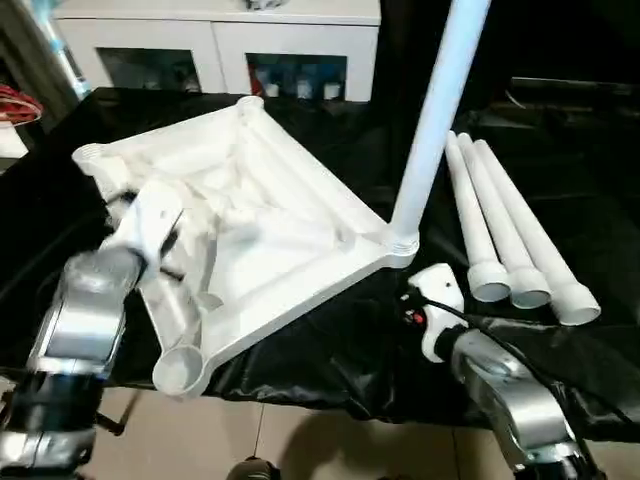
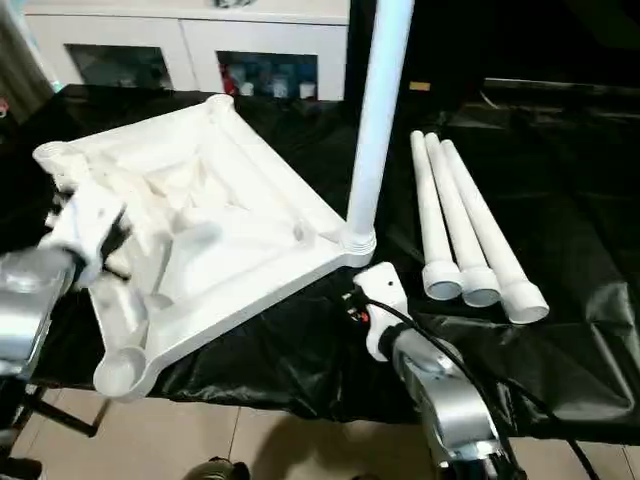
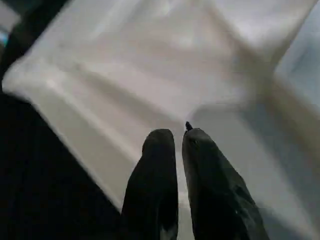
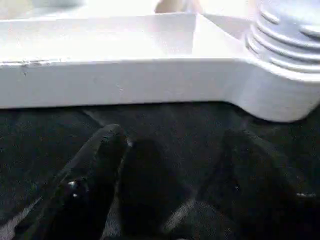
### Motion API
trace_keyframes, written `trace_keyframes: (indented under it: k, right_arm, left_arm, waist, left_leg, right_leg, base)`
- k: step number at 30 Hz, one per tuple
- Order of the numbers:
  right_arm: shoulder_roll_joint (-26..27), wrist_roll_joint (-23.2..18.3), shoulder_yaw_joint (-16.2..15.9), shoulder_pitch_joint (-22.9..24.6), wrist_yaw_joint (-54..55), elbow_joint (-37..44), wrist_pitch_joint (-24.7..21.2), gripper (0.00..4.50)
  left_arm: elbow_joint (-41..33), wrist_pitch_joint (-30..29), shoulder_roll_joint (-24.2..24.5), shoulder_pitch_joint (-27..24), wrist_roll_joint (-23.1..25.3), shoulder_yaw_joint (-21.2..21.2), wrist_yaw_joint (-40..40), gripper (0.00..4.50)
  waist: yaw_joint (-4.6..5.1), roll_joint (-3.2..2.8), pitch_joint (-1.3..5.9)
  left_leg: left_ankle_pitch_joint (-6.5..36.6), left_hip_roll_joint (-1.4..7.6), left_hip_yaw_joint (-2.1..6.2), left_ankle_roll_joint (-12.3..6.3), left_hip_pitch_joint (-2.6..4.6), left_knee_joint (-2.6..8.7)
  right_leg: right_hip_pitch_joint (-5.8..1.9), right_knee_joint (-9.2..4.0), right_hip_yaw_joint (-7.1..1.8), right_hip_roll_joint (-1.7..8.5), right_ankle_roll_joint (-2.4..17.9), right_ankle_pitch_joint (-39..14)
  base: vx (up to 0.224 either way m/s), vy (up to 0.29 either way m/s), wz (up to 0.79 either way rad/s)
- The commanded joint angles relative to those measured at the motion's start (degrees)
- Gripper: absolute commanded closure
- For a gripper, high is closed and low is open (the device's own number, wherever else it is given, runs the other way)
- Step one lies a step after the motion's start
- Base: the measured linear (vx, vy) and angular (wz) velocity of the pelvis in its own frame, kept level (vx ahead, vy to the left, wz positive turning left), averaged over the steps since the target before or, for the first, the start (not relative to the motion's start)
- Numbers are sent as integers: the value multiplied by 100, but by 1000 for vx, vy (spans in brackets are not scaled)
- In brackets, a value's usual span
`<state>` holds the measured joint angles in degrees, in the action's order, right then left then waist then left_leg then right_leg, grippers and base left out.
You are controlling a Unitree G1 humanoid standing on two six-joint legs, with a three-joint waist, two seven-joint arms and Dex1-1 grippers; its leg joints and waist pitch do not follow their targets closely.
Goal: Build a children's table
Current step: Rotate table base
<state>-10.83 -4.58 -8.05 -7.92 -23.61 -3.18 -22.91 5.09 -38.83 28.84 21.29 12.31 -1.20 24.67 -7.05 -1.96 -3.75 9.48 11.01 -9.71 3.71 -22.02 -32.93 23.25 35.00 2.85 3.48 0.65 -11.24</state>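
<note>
I can't read any text, label, brand or number from here, neither on the white tabletop (image 1: 260, 220), its legs (image 1: 510, 230), nor the cabinet (image 1: 220, 40) behind.

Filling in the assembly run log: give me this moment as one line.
white plastic tabletop: upside down on black cloth | upright leg: socketed | loose legs: three | left gripper: nearly shut | right gripper: open

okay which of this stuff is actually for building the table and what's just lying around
For the job:
- tabletop, upside down
- leg standing in its corner socket
- three spare legs lying on the black cloth

Lying about:
- cabinet behind
- red cable at the far left
</note>
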Motion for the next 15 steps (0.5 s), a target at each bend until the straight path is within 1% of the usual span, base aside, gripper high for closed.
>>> trace_keyframes:
  k: [1, 2, 4, 5, 6, 7, 8, 10, 11, 12, 13, 14, 15]
  right_arm:
    - [25, 36, -31, -86, 90, -94, -66, 134]
    - [117, 41, 15, -225, 175, -288, -41, 153]
    - [189, 61, 44, -351, 254, -464, -20, 174]
    - [233, 92, 52, -455, 302, -616, 13, 185]
    - [248, 105, 49, -512, 314, -687, 27, 185]
    - [257, 113, 46, -546, 317, -727, 34, 198]
    - [267, 118, 46, -596, 329, -790, 47, 210]
    - [280, 121, 48, -638, 343, -845, 57, 224]
    - [304, 118, 56, -714, 356, -967, 77, 231]
    - [324, 121, 55, -781, 364, -1083, 100, 242]
    - [339, 124, 48, -840, 357, -1190, 118, 254]
    - [359, 135, 39, -920, 343, -1347, 167, 269]
    - [365, 140, 36, -947, 337, -1401, 185, 269]
  left_arm:
    - [-19, -85, 82, -34, 66, 128, 46, 434]
    - [53, -187, 130, -82, 25, 239, 210, 439]
    - [132, -231, 152, -102, 7, 308, 306, 448]
    - [170, -306, 203, -135, 52, 378, 377, 450]
    - [170, -326, 235, -140, 88, 382, 364, 450]
    - [163, -330, 254, -142, 113, 380, 346, 450]
    - [136, -358, 297, -150, 106, 409, 409, 450]
    - [102, -392, 334, -162, 82, 440, 490, 450]
    - [-3, -469, 412, -204, 17, 573, 697, 450]
    - [-99, -537, 500, -244, -41, 718, 906, 450]
    - [-195, -586, 587, -285, -88, 863, 1112, 450]
    - [-288, -629, 681, -323, -159, 1022, 1377, 450]
    - [-317, -641, 712, -334, -184, 1073, 1466, 450]
  waist:
    - [-12, -50, 400]
    - [-25, -57, 400]
    - [-35, -72, 401]
    - [-38, -98, 418]
    - [-40, -95, 415]
    - [-47, -92, 429]
    - [-44, -83, 429]
    - [-55, -87, 433]
    - [-57, -58, 445]
    - [-79, -80, 453]
    - [-69, -72, 436]
    - [-83, -64, 442]
    - [-88, -79, 437]
  left_leg:
    - [1114, 166, 91, -28, 91, 347]
    - [1141, 169, 94, -2, 96, 351]
    - [1227, 166, 92, 40, 107, 353]
    - [1261, 170, 98, 95, 112, 350]
    - [1243, 169, 100, 101, 104, 351]
    - [1220, 170, 98, 104, 110, 343]
    - [1176, 162, 97, 103, 99, 342]
    - [1148, 159, 94, 103, 107, 335]
    - [1121, 157, 88, 96, 106, 331]
    - [1098, 164, 97, 91, 114, 330]
    - [1115, 162, 88, 90, 101, 338]
    - [1142, 171, 91, 104, 113, 339]
    - [1164, 168, 82, 116, 115, 334]
  right_leg:
    - [-262, -379, -239, 391, 995, -668]
    - [-253, -373, -239, 397, 1016, -647]
    - [-243, -384, -243, 403, 1022, -749]
    - [-251, -372, -244, 404, 1028, -693]
    - [-253, -366, -244, 397, 1026, -632]
    - [-257, -358, -243, 398, 1038, -554]
    - [-269, -350, -239, 393, 1055, -449]
    - [-268, -343, -239, 398, 1060, -396]
    - [-278, -340, -239, 397, 1066, -379]
    - [-266, -324, -240, 412, 1082, -424]
    - [-264, -330, -244, 402, 1081, -463]
    - [-261, -334, -246, 421, 1101, -540]
    - [-247, -333, -252, 414, 1114, -578]
  base:
    - [0, 0, 0]
    - [0, 0, 0]
    - [0, 0, 0]
    - [0, 0, 0]
    - [0, 0, 0]
    - [0, 0, 0]
    - [0, 0, 0]
    - [0, 0, 0]
    - [0, 0, 0]
    - [0, 0, 0]
    - [0, 0, 0]
    - [0, 0, 0]
    - [0, 0, 0]
